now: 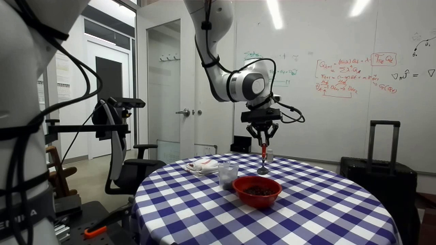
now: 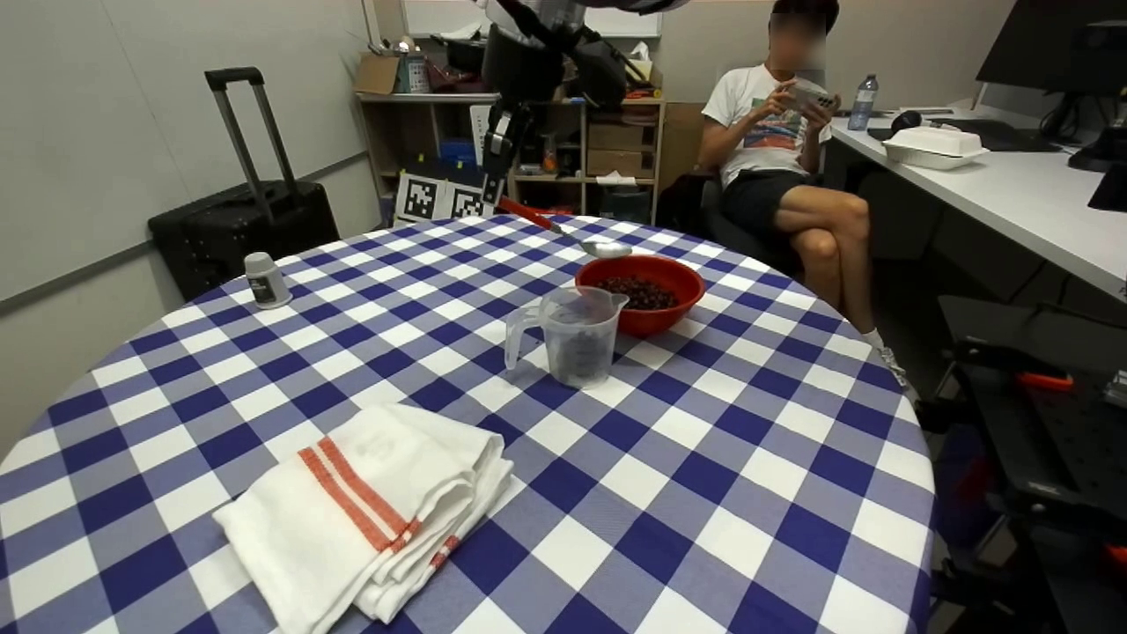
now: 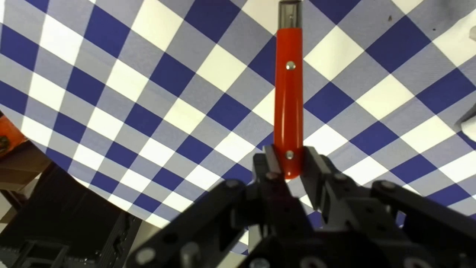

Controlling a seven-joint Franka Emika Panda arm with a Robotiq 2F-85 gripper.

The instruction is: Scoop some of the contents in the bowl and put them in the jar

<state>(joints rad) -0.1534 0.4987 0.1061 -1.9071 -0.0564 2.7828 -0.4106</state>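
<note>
The glossy red bowl (image 1: 258,202) stands on the table and also shows in an exterior view (image 2: 685,295). Small dark pieces (image 2: 641,292) lie in it. A clear plastic jug with a handle, the jar (image 2: 577,348), stands right beside the bowl; it also shows in an exterior view (image 1: 227,175). My gripper (image 3: 288,158) is shut on the end of a spoon's red handle (image 3: 289,100). The metal spoon head (image 2: 607,250) hangs down, above the bowl, near its rim. The spoon head is empty. The wrist view shows neither bowl nor jar.
A folded white towel with red stripes (image 2: 370,502) lies on the checked tablecloth. A small pale shaker (image 2: 267,282) stands near the table edge by the whiteboard. A black suitcase (image 1: 378,183) stands beyond the table. A person (image 2: 766,132) sits past the table edge.
</note>
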